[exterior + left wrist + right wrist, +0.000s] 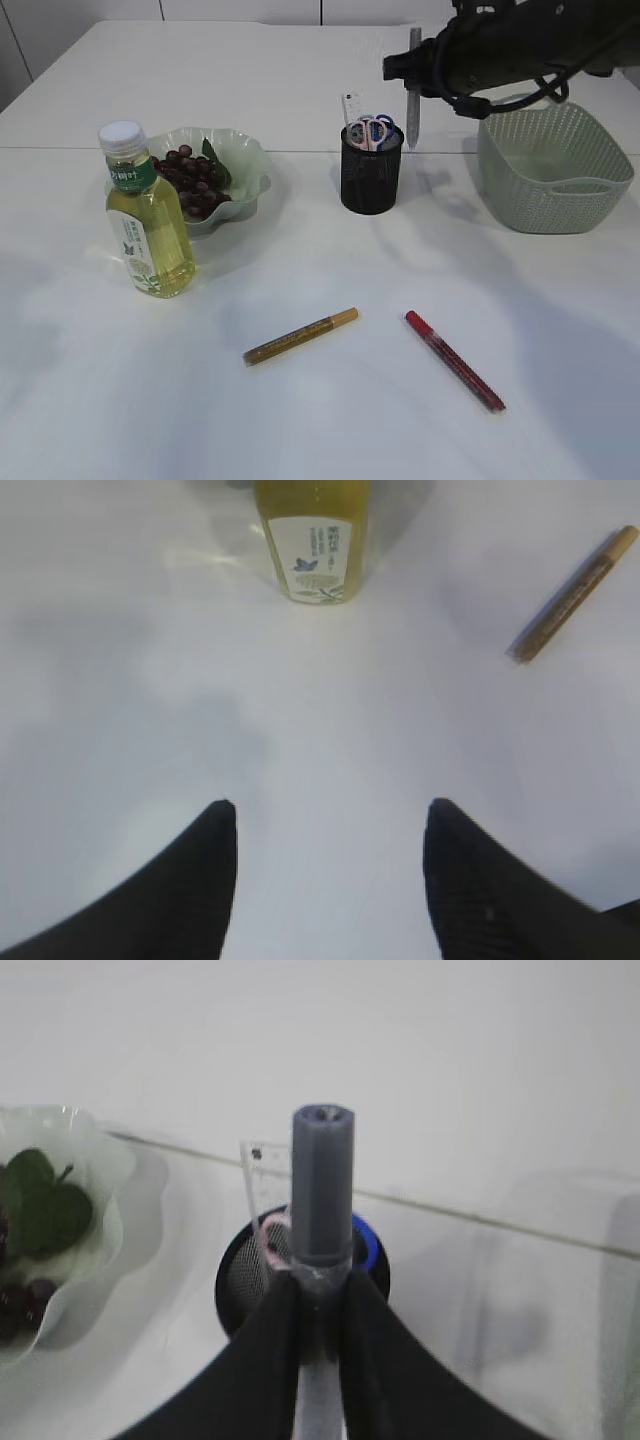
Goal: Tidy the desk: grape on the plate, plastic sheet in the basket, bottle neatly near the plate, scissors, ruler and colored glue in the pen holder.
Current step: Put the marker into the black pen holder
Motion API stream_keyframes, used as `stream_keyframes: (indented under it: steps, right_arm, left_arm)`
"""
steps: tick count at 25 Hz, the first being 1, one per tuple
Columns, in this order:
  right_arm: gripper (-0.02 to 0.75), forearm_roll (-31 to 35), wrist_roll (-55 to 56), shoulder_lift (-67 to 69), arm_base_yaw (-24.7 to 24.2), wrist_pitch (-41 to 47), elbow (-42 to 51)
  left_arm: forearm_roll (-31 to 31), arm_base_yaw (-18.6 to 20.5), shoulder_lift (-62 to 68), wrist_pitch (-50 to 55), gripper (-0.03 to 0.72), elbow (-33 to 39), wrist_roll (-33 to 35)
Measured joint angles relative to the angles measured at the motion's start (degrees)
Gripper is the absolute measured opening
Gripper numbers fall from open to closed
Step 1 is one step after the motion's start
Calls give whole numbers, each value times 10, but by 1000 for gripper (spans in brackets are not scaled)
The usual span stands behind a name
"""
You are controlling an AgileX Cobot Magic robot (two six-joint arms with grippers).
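Right fingers (318, 1295) clamp a grey glue pen (413, 92) upright just right of the holder (371, 170), moving toward it. Left fingers (330, 820) hang open, empty, near the bottle (312, 540).

Right gripper (413, 68) holds grey glue pen (412, 95) upright just right of pen holder (370, 180) w/ scissors (372, 130), ruler (351, 106) inside. Gold pen (300, 336), red pen (454, 361) on table (320, 420).
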Motion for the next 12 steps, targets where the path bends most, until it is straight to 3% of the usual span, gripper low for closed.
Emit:
stream_keyframes:
  steps: [12]
  right_arm:
    - [111, 9, 0, 85, 10, -97, -87]
  left_arm:
    - [0, 0, 0, -21, 434, 0, 0]
